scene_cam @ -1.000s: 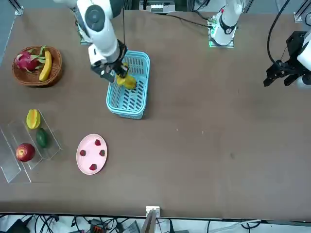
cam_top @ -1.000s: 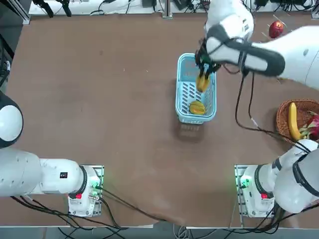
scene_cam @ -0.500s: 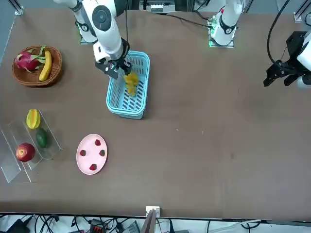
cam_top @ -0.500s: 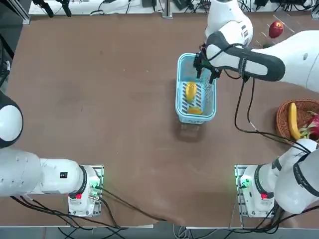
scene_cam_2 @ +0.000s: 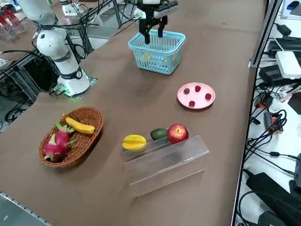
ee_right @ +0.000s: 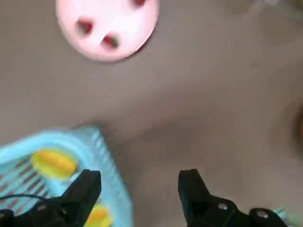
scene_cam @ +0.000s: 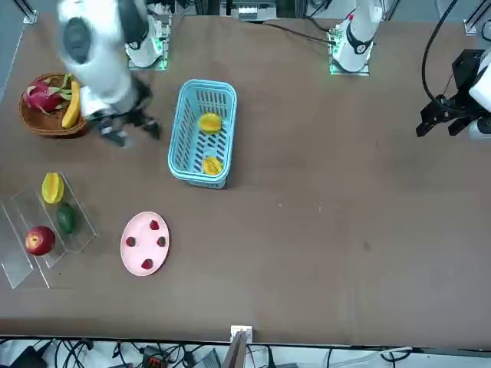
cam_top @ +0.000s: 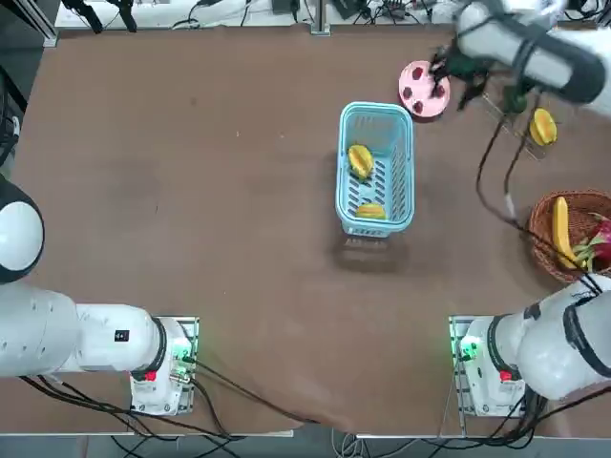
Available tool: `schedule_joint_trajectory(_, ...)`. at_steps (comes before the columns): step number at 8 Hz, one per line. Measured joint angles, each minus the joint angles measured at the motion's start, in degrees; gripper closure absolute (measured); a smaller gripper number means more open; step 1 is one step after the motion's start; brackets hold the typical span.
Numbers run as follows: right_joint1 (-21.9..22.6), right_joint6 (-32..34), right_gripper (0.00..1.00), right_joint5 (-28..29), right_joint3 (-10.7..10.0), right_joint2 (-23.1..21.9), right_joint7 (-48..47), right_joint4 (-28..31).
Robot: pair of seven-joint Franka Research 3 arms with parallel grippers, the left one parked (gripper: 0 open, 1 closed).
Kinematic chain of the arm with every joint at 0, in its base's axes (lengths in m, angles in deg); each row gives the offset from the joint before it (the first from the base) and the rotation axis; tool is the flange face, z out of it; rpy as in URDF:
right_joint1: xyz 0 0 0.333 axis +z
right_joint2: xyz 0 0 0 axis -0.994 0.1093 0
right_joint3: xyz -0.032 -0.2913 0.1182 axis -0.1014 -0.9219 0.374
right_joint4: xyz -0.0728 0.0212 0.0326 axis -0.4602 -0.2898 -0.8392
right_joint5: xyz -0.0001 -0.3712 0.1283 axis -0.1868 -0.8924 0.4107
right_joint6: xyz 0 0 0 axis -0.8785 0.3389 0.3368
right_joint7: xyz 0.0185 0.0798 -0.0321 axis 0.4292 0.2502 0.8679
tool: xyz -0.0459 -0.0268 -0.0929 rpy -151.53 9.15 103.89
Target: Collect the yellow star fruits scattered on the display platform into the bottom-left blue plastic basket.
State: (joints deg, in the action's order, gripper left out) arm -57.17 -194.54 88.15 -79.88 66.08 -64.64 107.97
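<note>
Two yellow ridged star fruits (cam_top: 360,160) lie in the light blue slotted plastic basket (cam_top: 345,167); one (scene_cam: 52,187) remains on the clear tiered display platform (scene_cam: 23,261). The robot's right hand (ee_right: 137,191), spread and empty, hangs over brown worktop (scene_cam: 322,230) beside the basket. Likely light, waxy and bruisable, the fruit suits a gentle pinch across its ridged middle. Cables crowd the table's edges.

Brown matte desk (cam_top: 210,191) fills the overhead view. Black cables (cam_top: 220,11) trail along its 12 o'clock edge; more cables (scene_cam_2: 265,127) crowd the floor beside it.
</note>
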Motion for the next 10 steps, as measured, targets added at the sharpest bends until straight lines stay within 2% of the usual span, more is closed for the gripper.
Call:
schedule_joint_trajectory(2, -14.3, -2.4, 0.0, -0.5, -0.3, 2.5, 19.5, -0.5)
schedule_joint_trajectory(4, -25.4, -9.8, 0.0, -0.6, -0.4, 7.9, 36.9, -0.7)
schedule_joint_trajectory(6, -31.3, -17.3, 0.0, -0.6, -0.3, 13.5, 46.7, -0.8)
schedule_joint_trajectory(10, -36.2, -28.7, 0.0, 0.2, 0.1, 22.3, 56.3, -1.2)
